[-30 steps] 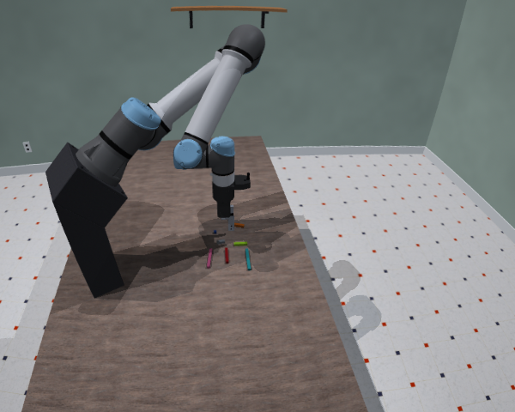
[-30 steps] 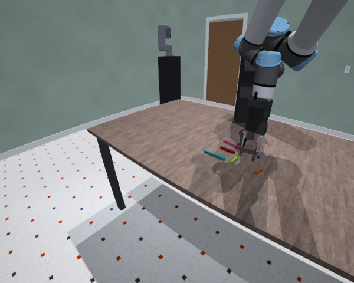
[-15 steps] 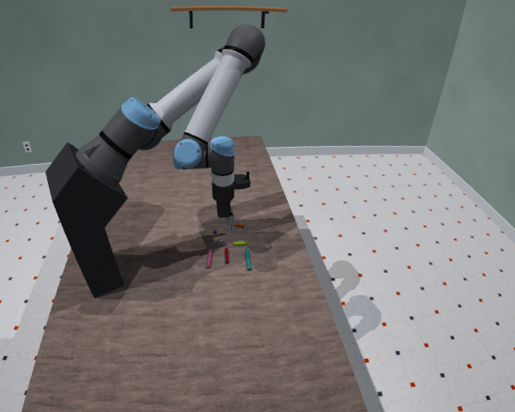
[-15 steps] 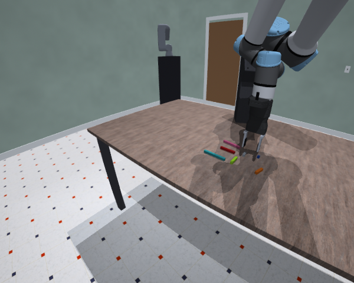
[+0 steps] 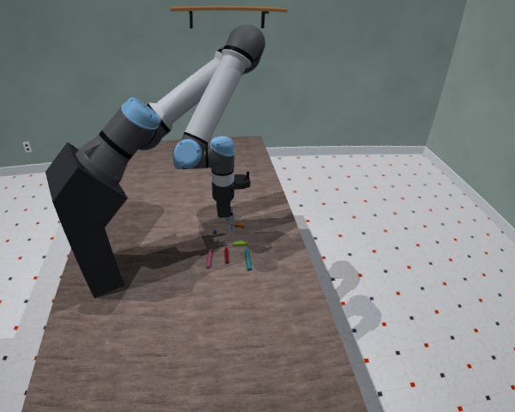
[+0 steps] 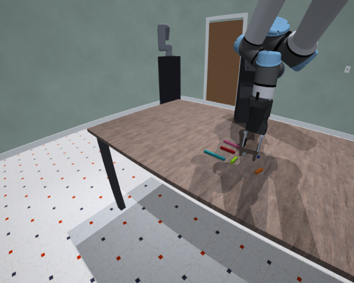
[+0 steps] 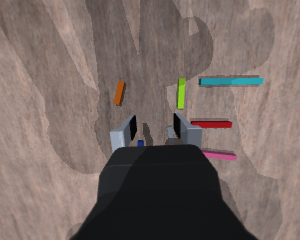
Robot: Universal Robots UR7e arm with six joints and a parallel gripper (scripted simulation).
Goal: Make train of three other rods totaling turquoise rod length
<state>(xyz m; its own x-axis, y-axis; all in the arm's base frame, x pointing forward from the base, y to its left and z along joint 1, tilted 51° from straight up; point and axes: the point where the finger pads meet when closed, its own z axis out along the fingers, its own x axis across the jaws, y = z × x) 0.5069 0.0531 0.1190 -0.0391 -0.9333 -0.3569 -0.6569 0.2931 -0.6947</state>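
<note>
My gripper (image 5: 231, 227) (image 6: 251, 148) (image 7: 154, 121) is open and empty, above the table by the blue and grey rods. The turquoise rod (image 5: 248, 259) (image 6: 214, 154) (image 7: 231, 81), red rod (image 5: 227, 256) (image 6: 227, 150) (image 7: 212, 124) and pink rod (image 5: 209, 257) (image 6: 231, 144) (image 7: 220, 155) lie roughly side by side, apart. The lime rod (image 5: 239, 243) (image 6: 233, 160) (image 7: 181, 93) lies crosswise near the turquoise rod's end. The grey rod (image 5: 221, 242) (image 6: 243, 154) (image 7: 170, 132), blue rod (image 5: 215, 232) (image 6: 258, 156) (image 7: 140, 143) and orange rod (image 5: 239, 225) (image 6: 259, 170) (image 7: 119, 93) lie separately. The gripper body partly hides the pink and blue rods in the wrist view.
The wooden table (image 5: 196, 346) (image 6: 146, 131) carries the rods. Its long edge is beyond the turquoise and orange rods, away from the arm's base. The arm's dark pedestal (image 5: 93, 257) stands at the opposite side. Arm shadows cross the rods' area.
</note>
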